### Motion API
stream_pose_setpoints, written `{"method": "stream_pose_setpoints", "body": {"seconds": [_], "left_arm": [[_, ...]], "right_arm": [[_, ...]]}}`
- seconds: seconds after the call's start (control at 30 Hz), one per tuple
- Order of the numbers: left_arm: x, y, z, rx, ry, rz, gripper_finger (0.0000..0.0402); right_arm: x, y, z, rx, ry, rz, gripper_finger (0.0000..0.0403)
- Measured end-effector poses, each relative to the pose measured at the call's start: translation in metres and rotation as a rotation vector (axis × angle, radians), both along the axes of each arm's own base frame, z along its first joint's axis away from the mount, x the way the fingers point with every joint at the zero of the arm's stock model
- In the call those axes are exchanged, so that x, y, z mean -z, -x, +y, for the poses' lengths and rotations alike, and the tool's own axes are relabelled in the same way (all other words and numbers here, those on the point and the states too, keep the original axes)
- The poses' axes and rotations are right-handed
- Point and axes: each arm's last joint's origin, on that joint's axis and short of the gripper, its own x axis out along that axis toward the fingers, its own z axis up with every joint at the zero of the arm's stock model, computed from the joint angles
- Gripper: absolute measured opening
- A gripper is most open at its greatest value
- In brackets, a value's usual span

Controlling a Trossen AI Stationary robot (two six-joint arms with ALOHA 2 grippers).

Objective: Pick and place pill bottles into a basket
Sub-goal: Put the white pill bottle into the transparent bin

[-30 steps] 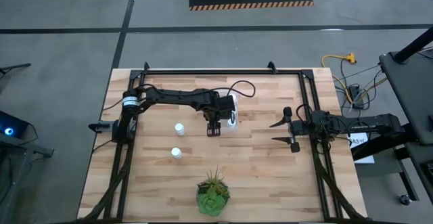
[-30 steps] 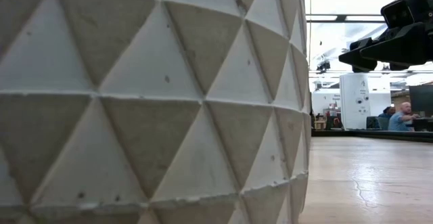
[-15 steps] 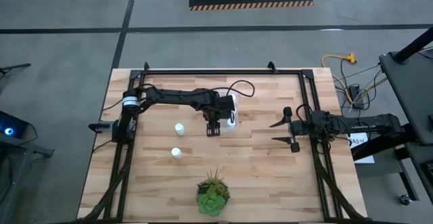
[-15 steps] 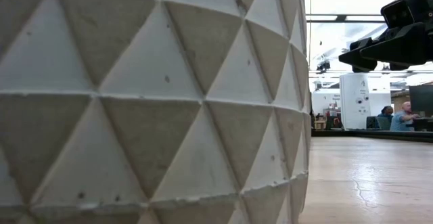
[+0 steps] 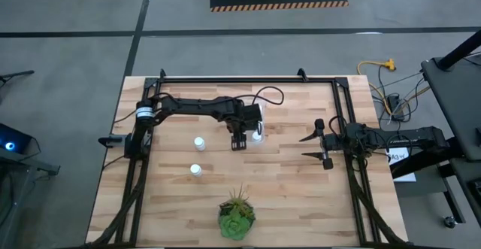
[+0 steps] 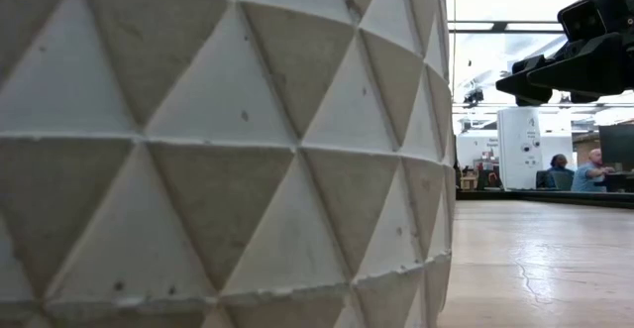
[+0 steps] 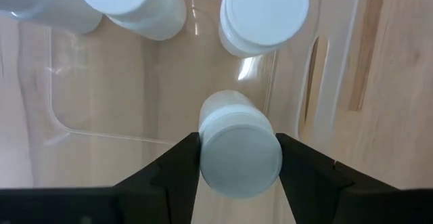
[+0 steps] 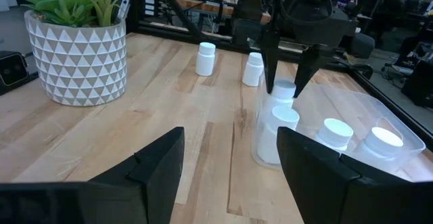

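My left gripper (image 5: 239, 141) is shut on a white pill bottle (image 7: 239, 158) inside the walls of the clear basket (image 7: 318, 68), which stands mid-table (image 5: 260, 126). Three more bottles stand in the basket: two (image 7: 135, 1) at one end and one (image 7: 265, 14) beside them. Two bottles (image 5: 199, 142) (image 5: 195, 170) stand on the table to the basket's left. My right gripper (image 5: 310, 147) waits open and empty to the basket's right. My left gripper pinches the bottle's cap end (image 7: 203, 158) between its two fingers, one on each side. The fingers (image 8: 269, 82) come from above, pointing down. The bottle stands upright below them. I cannot tell whether its foot touches the basket's floor.
A green spiky plant in a white triangle-patterned pot (image 5: 237, 215) stands near the table's front edge and fills the low view (image 6: 198, 150). A dark frame (image 5: 342, 98) runs along the table's sides and back. People sit in the room far behind the table (image 6: 592, 167).
My left gripper has not moved across the table, still shut on the bottle.
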Motion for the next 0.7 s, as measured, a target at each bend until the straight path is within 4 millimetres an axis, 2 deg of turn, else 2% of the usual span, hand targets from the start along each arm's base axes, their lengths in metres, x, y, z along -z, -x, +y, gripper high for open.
{"method": "stream_pose_setpoints", "body": {"seconds": [0.17, 0.47, 0.7], "left_arm": [[-0.0007, -0.0004, -0.0006, -0.002, 0.017, -0.005, 0.0172], [-0.0010, -0.0004, -0.0006, -0.015, 0.020, -0.005, 0.0205], [-0.0012, 0.0002, -0.0006, -0.019, 0.019, 0.002, 0.0211]], "right_arm": [[0.0000, 0.0000, 0.0000, 0.000, 0.000, 0.000, 0.0226], [0.0000, 0.0000, 0.0000, 0.000, 0.000, 0.000, 0.0226], [0.0000, 0.0000, 0.0000, 0.000, 0.000, 0.000, 0.0226]]}}
